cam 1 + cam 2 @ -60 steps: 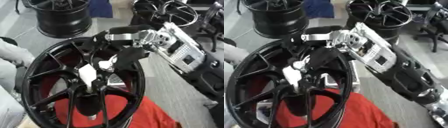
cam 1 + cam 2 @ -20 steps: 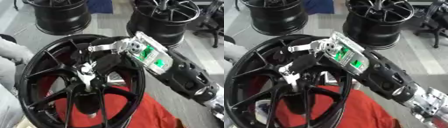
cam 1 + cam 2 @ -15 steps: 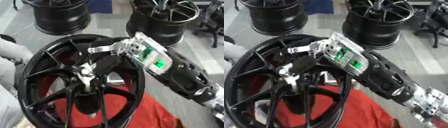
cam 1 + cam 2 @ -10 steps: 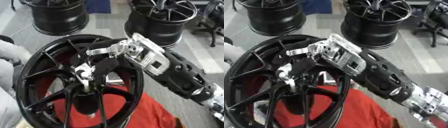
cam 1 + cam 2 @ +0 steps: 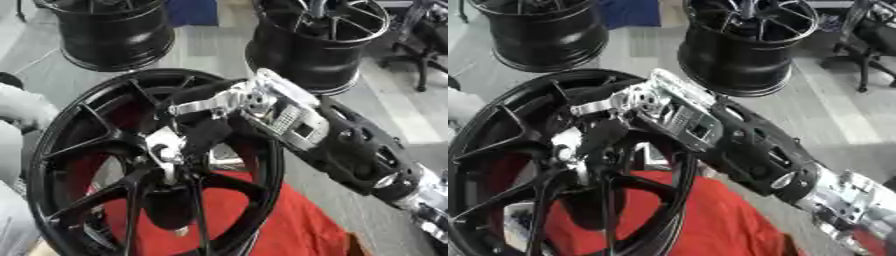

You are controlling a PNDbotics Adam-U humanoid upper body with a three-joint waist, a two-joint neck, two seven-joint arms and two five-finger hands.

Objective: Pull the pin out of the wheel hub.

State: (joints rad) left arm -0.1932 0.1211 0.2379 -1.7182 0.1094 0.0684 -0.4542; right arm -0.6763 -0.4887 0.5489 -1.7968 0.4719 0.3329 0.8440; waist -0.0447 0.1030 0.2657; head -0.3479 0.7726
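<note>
Glossy black multi-spoke alloy wheel hub (image 5: 131,165) stands tilted over a red cloth (image 5: 280,220) on a grey plank floor (image 5: 210,50). Spokes slim, smooth, converging on a black centre (image 5: 164,149) with a white block on it. The pin itself cannot be made out apart from that white centre fitting.

Right hand (image 5: 203,131), black fingers below a silver ribbed wrist housing, reaches in from the right; fingers curl down against the centre fitting, grasping at it.

Two more black wheel rims (image 5: 114,30) (image 5: 741,45) stand on the floor behind. No legible writing.
</note>
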